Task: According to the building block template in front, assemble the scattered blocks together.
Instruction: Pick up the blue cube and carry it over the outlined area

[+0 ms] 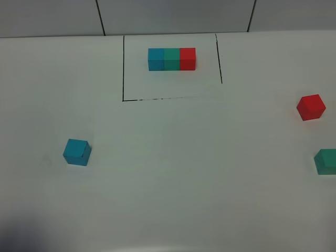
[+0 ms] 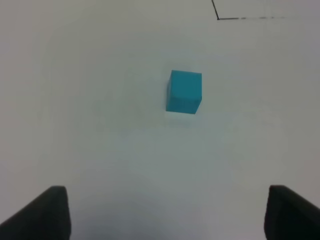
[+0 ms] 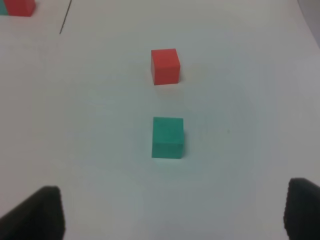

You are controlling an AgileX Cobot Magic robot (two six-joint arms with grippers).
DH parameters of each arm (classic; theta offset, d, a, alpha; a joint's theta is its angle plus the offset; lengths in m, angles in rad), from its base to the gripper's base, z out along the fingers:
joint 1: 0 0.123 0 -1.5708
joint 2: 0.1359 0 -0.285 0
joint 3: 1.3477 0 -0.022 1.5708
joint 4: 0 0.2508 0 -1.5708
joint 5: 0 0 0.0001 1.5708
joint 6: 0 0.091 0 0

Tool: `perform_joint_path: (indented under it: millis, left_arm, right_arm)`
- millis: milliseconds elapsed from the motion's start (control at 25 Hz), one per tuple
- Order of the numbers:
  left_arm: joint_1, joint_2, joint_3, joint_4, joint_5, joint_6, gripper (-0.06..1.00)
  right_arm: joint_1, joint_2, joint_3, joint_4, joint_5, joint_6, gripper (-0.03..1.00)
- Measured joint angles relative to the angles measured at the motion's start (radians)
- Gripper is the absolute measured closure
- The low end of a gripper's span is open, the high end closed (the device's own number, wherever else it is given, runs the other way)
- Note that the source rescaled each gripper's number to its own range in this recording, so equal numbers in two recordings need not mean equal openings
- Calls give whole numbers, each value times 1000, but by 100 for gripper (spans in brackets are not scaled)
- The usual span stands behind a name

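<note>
Left gripper [image 2: 167, 215], right gripper [image 3: 172, 210]: spread wide, empty | risk: knocking green cube [image 3: 167, 137] into red cube [image 3: 165, 66] nearby | cause: off-centre descent

The loose green cube [image 1: 326, 161] is cut by the right edge of the high view, and a dark blurred patch [image 1: 21, 236] in that view's near left corner is too vague to name. Of the left gripper [image 2: 167, 215] only two dark fingertips [image 2: 42, 212] show, wide apart and clipped by the picture's edge, and the black outline [image 2: 218, 18] appears as one corner only. The right gripper [image 3: 170, 212] likewise shows just two clipped, blurred fingertips [image 3: 37, 212] set wide apart, while the building block template [image 3: 17, 7] is cropped to part of its red cube and a sliver of green.
</note>
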State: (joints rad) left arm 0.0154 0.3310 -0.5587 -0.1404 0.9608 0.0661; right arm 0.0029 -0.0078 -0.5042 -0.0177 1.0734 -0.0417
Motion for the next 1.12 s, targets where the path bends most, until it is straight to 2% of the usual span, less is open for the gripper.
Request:
perform_joint_path:
  millis: [600,720,880,1120]
  left_arm:
    - [-13,800,-295,-1,-39,27,0]
    - [-73,926,-308,13,-66,27,0]
    - [-168,1060,-308,61,-152,4,0]
    - [-263,1195,-342,68,-235,-34,0]
  right_arm:
    - [0,0,0,0,0,0,5]
    - [0,0,0,0,0,0,5]
    - [0,0,0,0,0,0,5]
    - [0,0,0,0,0,-1,5]
